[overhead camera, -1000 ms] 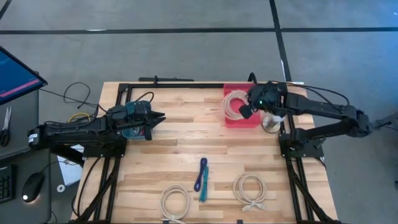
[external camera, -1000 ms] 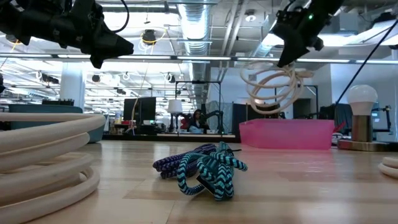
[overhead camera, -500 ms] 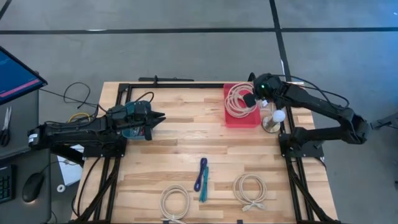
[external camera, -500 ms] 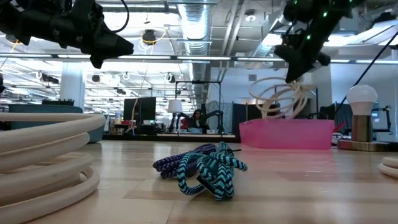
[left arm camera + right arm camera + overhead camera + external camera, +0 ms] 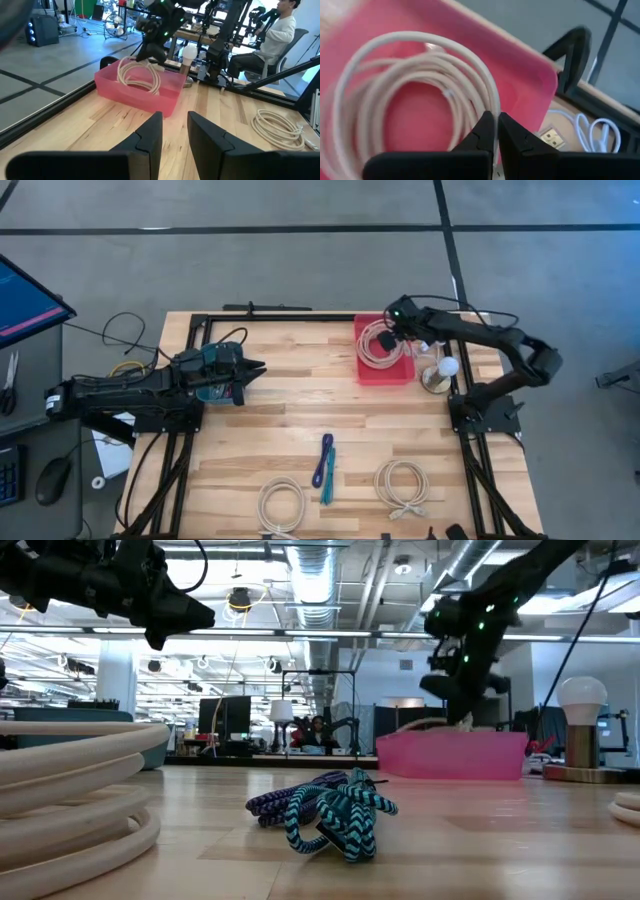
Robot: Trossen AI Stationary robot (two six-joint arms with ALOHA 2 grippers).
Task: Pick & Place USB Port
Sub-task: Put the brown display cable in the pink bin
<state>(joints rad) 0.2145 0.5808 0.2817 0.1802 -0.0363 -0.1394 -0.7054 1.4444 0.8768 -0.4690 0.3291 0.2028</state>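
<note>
A white cable coil (image 5: 377,345) lies in the pink bin (image 5: 400,372) at the table's far right. It also shows in the left wrist view (image 5: 140,77), tilted up. My right gripper (image 5: 390,337) is low over the bin, shut on the coil's rim, as the right wrist view (image 5: 496,120) shows. My left gripper (image 5: 258,367) hovers open and empty over the table's left part, its fingers apart in the left wrist view (image 5: 175,132). My right gripper pinches the coil's rim (image 5: 491,102) between its two fingers, on the side toward the bin's far right corner. The fingers come from above, slanting down. The coil is tilted, its held side raised (image 5: 131,64) and its lower part (image 5: 147,89) inside the bin.
A small lamp with a round bulb (image 5: 447,367) stands just right of the bin. A blue cable and a teal cable (image 5: 325,465) lie at the near middle, between two more white coils (image 5: 282,502) (image 5: 402,483). Black frame rails edge the table.
My right gripper has gone down and toward the table's far edge with the white coil. The coil hung clear above the pink bin a second ago and now sits down inside it, only its top showing over the rim.
</note>
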